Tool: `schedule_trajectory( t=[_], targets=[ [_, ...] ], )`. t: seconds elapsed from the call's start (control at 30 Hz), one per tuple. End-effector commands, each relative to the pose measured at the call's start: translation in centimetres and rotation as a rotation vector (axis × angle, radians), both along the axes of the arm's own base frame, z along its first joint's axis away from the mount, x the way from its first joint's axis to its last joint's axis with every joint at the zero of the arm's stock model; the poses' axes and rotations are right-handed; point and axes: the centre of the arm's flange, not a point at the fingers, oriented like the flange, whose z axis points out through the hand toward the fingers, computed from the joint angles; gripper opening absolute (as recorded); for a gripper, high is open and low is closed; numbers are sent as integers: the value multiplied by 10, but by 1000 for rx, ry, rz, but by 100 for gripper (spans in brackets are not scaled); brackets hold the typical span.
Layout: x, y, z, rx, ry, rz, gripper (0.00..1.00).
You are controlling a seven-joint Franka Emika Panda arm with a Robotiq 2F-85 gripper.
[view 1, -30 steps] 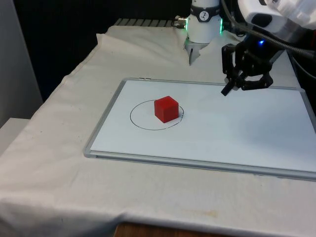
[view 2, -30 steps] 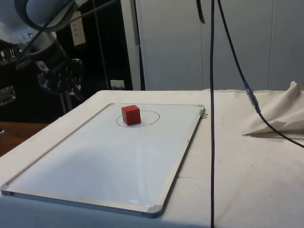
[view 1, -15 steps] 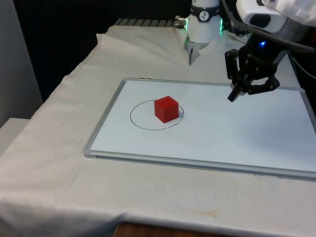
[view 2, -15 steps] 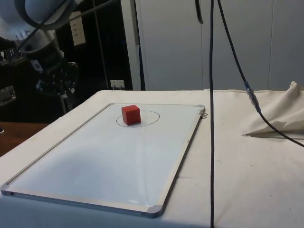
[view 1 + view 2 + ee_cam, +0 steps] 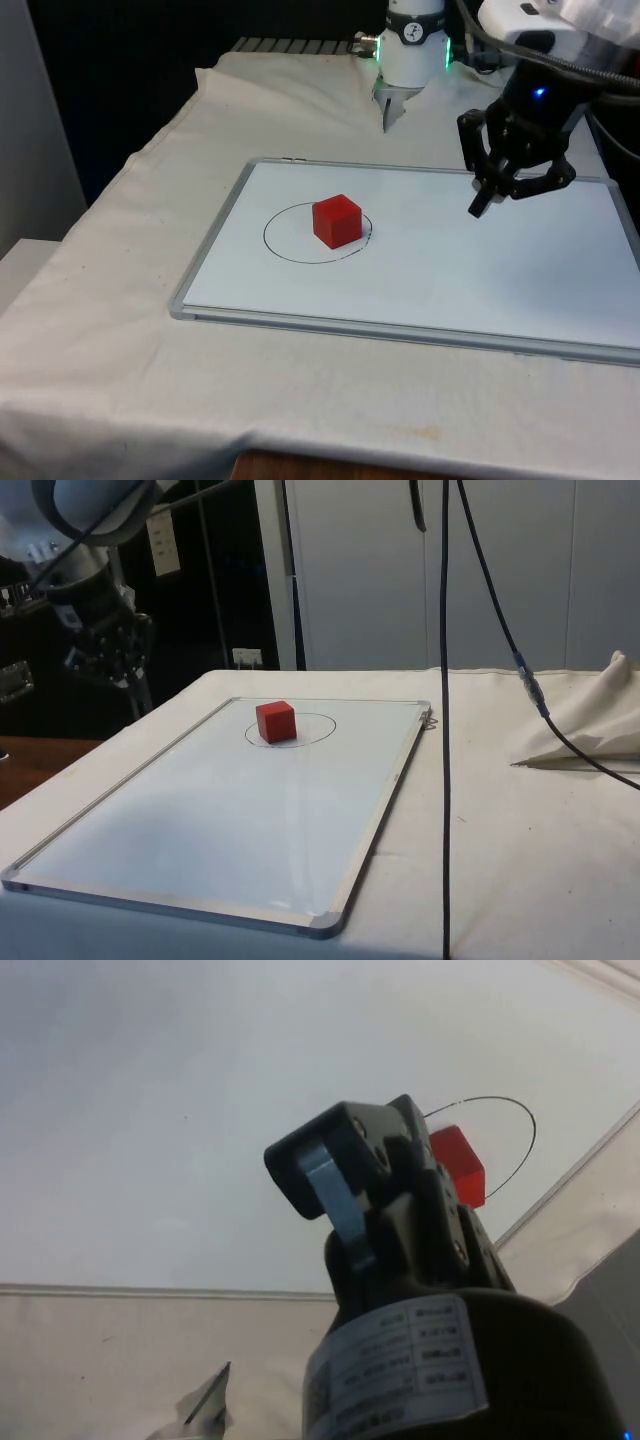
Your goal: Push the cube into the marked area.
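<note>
A red cube (image 5: 336, 220) (image 5: 275, 721) (image 5: 458, 1163) rests inside the black drawn circle (image 5: 290, 235) (image 5: 316, 726) on a whiteboard (image 5: 450, 270) (image 5: 220, 810); its edge lies near the line on the front view's right side. My black gripper (image 5: 478, 207) (image 5: 127, 676) (image 5: 330, 1175) hangs high above the board, well to the front view's right of the cube and apart from it. In the wrist view its fingers are pressed together with nothing between them.
The whiteboard lies flat on the white cloth, its metal frame (image 5: 205, 275) slightly raised. The robot's base (image 5: 412, 50) stands behind the board. A black cable (image 5: 446, 730) hangs down in the side view, and bunched cloth (image 5: 590, 725) lies beyond it.
The gripper has drifted toward the front view's right and a little lower, farther from the cube. The cube has stayed in the circle.
</note>
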Motion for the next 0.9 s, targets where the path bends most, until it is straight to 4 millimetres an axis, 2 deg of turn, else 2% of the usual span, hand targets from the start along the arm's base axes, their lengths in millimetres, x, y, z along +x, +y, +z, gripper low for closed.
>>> schedule_trajectory(
  t=[0.0, 0.87],
  targets=[
    [1, 1, 1, 18, -5, 12, 0],
    [12, 4, 3, 53, -53, 191, 0]
  ],
)
